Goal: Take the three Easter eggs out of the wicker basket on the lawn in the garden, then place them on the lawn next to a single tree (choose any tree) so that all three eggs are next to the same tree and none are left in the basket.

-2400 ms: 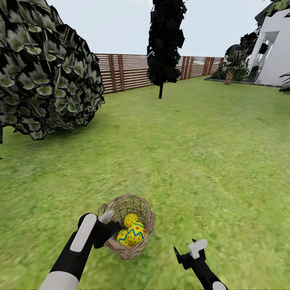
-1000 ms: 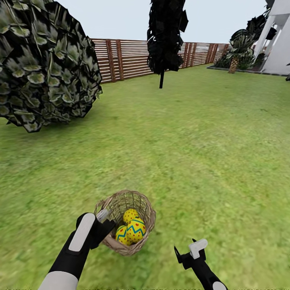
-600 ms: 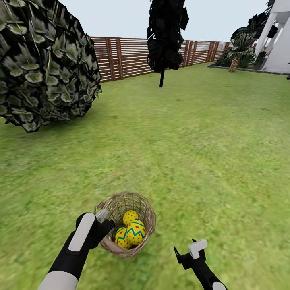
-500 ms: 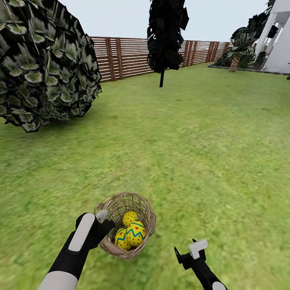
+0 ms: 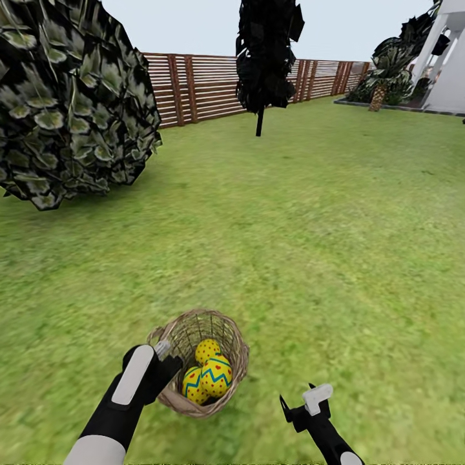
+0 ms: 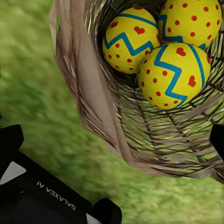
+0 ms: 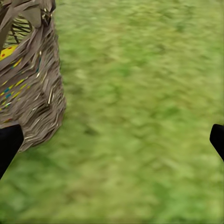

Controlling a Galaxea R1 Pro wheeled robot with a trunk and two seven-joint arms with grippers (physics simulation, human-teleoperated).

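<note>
Over on the left, a big leafy tree crown [image 5: 71, 103] is hanging low over the lawn [image 5: 310, 258], its trunk hidden from where I'm standing. Just below, the left gripper [image 5: 165, 361] is sitting at the near-left rim of the wicker basket [image 5: 236, 358]; its wrist view is showing the rim running between two dark fingertips set well apart, so the pincer looks spread around the rim, though whether it is pinching the weave I cannot tell. Inside the basket, all three Easter eggs [image 5: 208, 373] are nestling together, touching one another, yellow with red dots and blue zigzags. So nothing is out yet: by my reckoning the whole job is waiting, each egg to be lifted and laid by one tree.

Moving right, the right gripper [image 5: 298, 405] is hovering over bare grass just beside the basket, its fingers spread wide and holding nothing.

Further back, a dark narrow tree [image 5: 265, 51] is standing before the slatted wooden fence [image 5: 200, 90], and at the far right a short palm [image 5: 384, 81] is growing near the white house [image 5: 449, 84]. Nothing is lying on the open grass between the basket and the trees; the low crown on the left may be awkward to reach under.
</note>
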